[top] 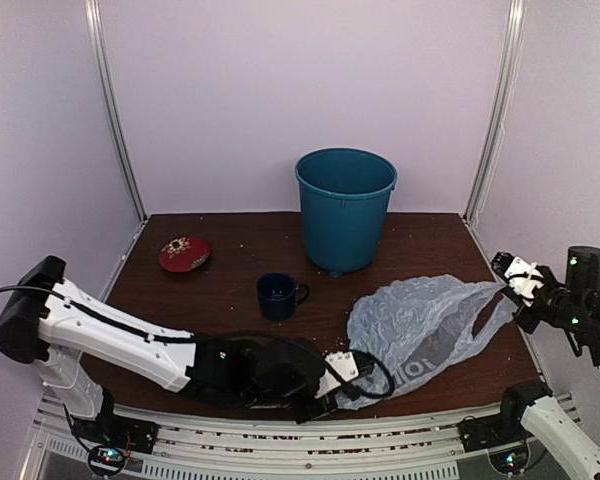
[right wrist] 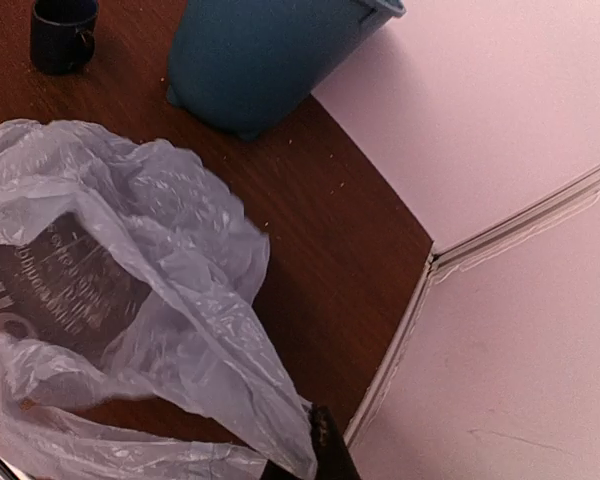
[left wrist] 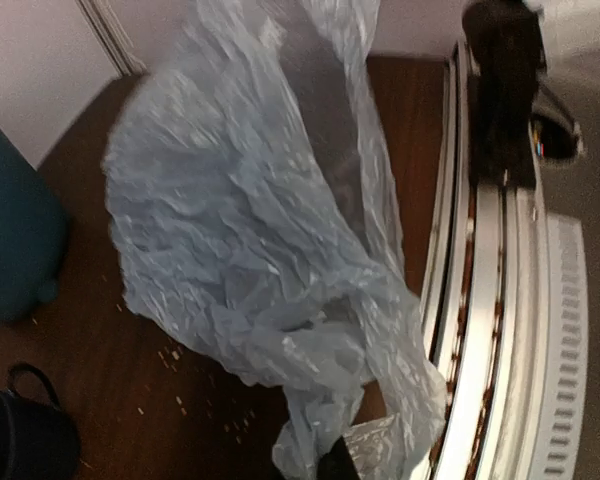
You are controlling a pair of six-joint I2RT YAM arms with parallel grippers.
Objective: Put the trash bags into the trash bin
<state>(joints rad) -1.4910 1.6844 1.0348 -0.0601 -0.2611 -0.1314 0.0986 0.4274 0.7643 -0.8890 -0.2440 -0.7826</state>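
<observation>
Pale walls enclose a dark wooden table [top: 230, 265] strewn with crumbs. At its back stands the teal bin [top: 345, 205], upright. Nearer and to the right, outside the bin, the crinkled bag [top: 420, 325] spreads over the table, stretched between 2 grippers. The left gripper [top: 342, 383] is clamped tight on the bag's near corner; the right gripper [top: 510, 275] is pinched closed on its far right edge. A blue mug [top: 278, 297] stands left of the bag, a red plate [top: 184, 252] farther left.
</observation>
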